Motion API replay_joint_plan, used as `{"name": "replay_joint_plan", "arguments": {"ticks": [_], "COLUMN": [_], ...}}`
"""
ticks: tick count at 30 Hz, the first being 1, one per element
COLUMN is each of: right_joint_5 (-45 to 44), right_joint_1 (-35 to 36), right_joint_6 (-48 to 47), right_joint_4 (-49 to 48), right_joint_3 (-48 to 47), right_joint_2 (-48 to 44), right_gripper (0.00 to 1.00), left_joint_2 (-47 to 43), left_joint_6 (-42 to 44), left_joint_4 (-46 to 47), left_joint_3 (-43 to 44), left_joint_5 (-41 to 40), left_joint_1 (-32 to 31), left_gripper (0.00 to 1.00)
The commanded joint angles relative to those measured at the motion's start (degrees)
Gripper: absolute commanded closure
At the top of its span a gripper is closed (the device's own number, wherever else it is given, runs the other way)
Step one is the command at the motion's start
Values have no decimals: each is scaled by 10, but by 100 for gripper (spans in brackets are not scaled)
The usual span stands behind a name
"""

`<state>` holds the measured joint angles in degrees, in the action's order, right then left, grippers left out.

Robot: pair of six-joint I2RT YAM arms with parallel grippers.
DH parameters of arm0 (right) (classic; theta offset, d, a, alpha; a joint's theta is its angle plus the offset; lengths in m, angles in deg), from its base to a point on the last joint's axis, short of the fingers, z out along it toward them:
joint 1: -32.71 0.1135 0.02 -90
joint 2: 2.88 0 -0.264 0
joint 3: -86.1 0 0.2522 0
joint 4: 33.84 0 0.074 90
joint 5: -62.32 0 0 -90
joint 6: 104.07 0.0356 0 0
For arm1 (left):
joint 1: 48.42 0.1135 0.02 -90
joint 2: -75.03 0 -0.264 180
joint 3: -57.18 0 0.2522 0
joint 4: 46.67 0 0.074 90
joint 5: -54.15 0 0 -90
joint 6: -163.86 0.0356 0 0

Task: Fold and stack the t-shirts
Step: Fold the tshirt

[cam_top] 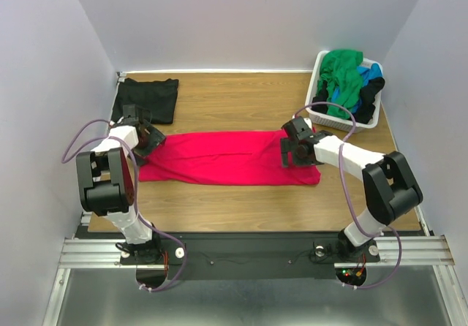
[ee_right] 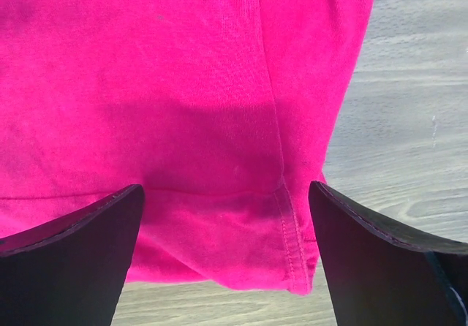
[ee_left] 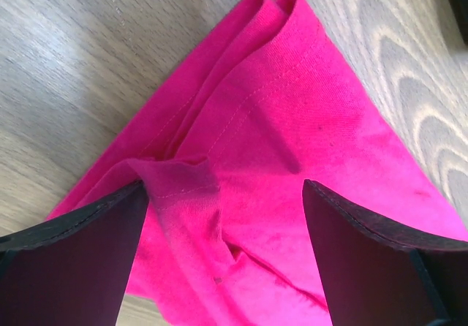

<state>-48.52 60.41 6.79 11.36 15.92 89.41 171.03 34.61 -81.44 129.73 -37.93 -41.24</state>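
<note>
The pinkish-red t-shirt (cam_top: 230, 158) lies folded into a long strip across the middle of the table. My left gripper (cam_top: 148, 140) is open over its left end, its jaws spread wide either side of a bunched fold of the shirt (ee_left: 241, 150). My right gripper (cam_top: 295, 150) is open over the shirt's right end, jaws either side of the hemmed edge (ee_right: 219, 158). A folded black t-shirt (cam_top: 148, 98) lies at the back left. Green (cam_top: 344, 74), blue (cam_top: 369, 72) and black (cam_top: 368, 96) shirts sit in the basket.
The white plastic laundry basket (cam_top: 340, 121) stands at the back right corner, close behind my right arm. Grey walls close in the table on the left, back and right. Bare wood shows in front of the red shirt (cam_top: 241, 205).
</note>
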Motion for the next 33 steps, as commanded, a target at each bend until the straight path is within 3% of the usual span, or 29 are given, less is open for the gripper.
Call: {"name": "replay_joint_plan", "arguments": {"ticks": [1, 4, 9, 15, 21, 26, 33], "right_joint_5": [-12, -22, 5, 39, 30, 19, 19], "right_joint_1": [-4, -5, -5, -5, -5, -5, -5], "right_joint_6": [-3, 15, 62, 115, 116, 91, 53], "right_joint_4": [-19, -28, -45, -69, -88, -111, -122], "right_joint_3": [-20, -9, 9, 32, 15, -18, -95], "right_joint_2": [-54, -97, -130, -115, -66, 0, 109], "right_gripper": [0, 0, 0, 0, 0, 0, 0], "left_joint_2": [-93, -177, -218, -178, -107, -32, -5], "left_joint_6": [18, 26, 22, 16, 11, 21, 11], "left_joint_4": [-39, -37, -19, -13, 62, 50, 19], "left_joint_3": [47, 63, 47, -12, -46, -11, -61], "left_joint_5": [-14, -64, -57, -63, -71, -107, -96], "left_joint_1": [-19, -52, -59, -70, -71, -93, -118], "left_gripper": [1, 1, 1, 1, 1, 1, 1]}}
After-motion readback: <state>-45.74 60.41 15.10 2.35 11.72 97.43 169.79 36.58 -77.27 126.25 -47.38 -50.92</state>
